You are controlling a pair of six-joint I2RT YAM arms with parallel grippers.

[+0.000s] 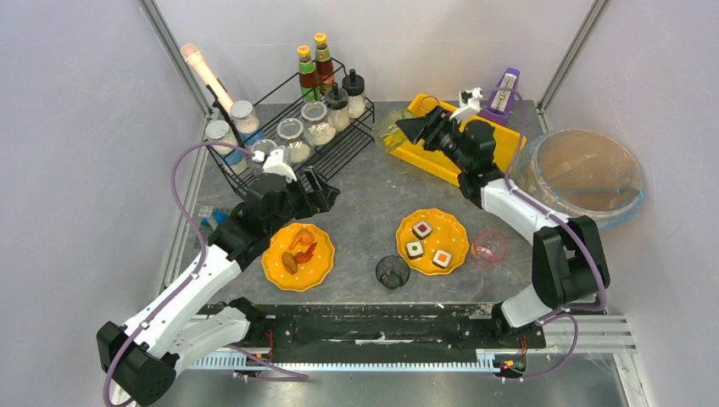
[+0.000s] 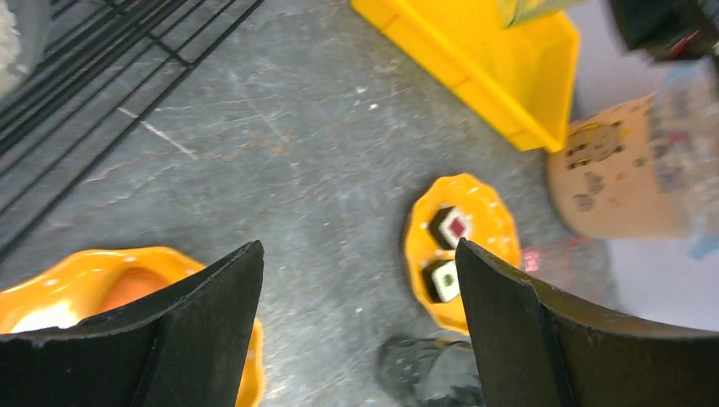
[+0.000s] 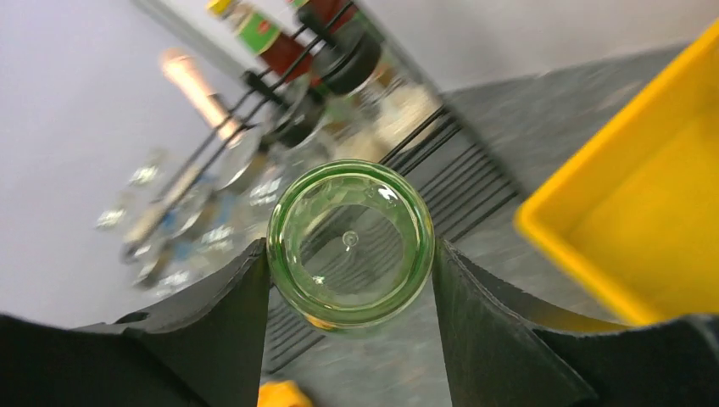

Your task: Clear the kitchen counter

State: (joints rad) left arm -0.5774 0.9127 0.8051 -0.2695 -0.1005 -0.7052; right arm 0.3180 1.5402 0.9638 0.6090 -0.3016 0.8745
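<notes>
**Top view.** The counter (image 1: 365, 195) fills mid-frame. The left gripper (image 1: 320, 193) hangs over it beside the wire rack (image 1: 339, 148). The right gripper (image 1: 405, 129) is at the left edge of the yellow tray (image 1: 428, 161).

**Left wrist.** The jaws are wide apart and empty, with counter, part of the sushi plate and a dark glass between them.

**Right wrist.** The jaws clamp a green glass (image 3: 350, 246) above the counter. The bottle labels are blurred and unreadable.

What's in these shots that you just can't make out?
Top view: labels on the sauce bottles, too small to read.
Left wrist view: dark glass cut off by the bottom edge; food on the near orange plate mostly hidden by the left gripper.
Right wrist view: rack jars blurred behind the green glass in the right gripper.
</notes>
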